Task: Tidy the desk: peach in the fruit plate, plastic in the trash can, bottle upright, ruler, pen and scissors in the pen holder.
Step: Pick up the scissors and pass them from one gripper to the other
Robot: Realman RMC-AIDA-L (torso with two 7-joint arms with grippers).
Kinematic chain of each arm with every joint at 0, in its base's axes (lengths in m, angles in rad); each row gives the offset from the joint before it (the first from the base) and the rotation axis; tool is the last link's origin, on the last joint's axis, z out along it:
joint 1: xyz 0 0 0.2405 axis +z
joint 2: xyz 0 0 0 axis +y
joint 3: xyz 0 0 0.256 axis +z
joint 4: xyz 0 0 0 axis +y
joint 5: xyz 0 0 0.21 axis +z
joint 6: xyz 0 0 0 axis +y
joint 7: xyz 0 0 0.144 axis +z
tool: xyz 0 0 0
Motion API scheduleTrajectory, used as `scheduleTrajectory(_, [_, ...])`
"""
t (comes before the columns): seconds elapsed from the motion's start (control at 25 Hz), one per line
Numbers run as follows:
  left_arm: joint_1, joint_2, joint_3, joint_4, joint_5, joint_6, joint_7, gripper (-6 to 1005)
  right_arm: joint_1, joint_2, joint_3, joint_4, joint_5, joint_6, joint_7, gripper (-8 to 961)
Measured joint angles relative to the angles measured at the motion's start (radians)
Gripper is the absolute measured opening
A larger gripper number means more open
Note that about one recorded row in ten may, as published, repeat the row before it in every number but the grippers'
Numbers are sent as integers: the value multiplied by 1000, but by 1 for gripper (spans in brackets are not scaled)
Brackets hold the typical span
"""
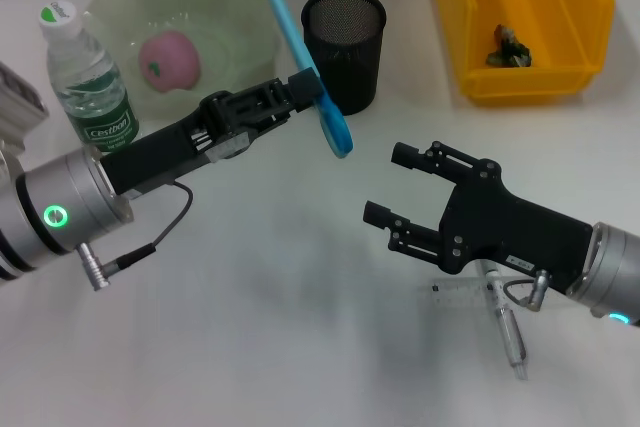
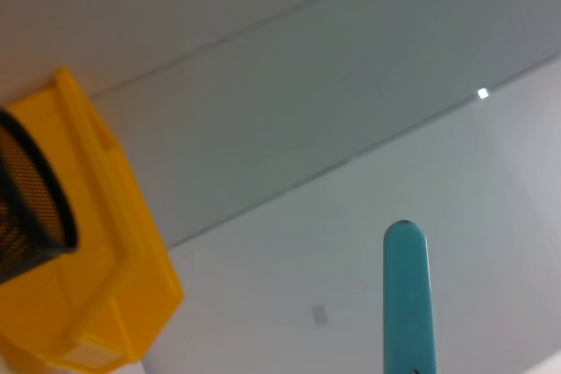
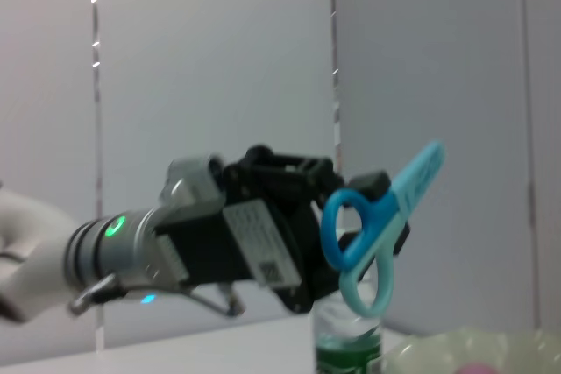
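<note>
Beside the pen holder (image 1: 344, 48): left gripper (image 1: 305, 87), clamped on the blue scissors (image 1: 312, 75), raised off the desk (image 1: 250, 297).
Scissors: tilted, blade tip just left of the holder rim.
Behind that gripper: peach (image 1: 169, 59) in fruit plate (image 1: 240, 7); bottle (image 1: 88, 82) upright.
Right gripper (image 1: 385, 184): fingers spread, empty.
Under its wrist: pen (image 1: 508, 332), ruler (image 1: 460, 288).

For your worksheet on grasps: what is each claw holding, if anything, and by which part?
The left claw holds the scissors near the middle, just above the handle loops, clear of the table. The right claw is open and holds nothing.
</note>
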Motion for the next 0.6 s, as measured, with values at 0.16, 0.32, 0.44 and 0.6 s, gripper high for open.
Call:
scheduleTrajectory(0.16, [3, -2, -1, -74, -36, -42, 22, 246, 5, 5, 3, 115, 105, -2, -142, 723])
scheduleTrajectory(0.32, [-2, -3, -2, -155, -98, -70, 66, 246, 23, 5, 56, 215, 143, -8, -271, 723])
scheduleTrajectory(0.44, [-13, -3, -6, -205, -137, -84, 97, 246, 33, 5, 96, 256, 141, -8, -325, 723])
scheduleTrajectory(0.6, [-18, -3, -56, -272, -149, -101, 145, 246, 44, 5, 132, 289, 140, -8, -369, 723])
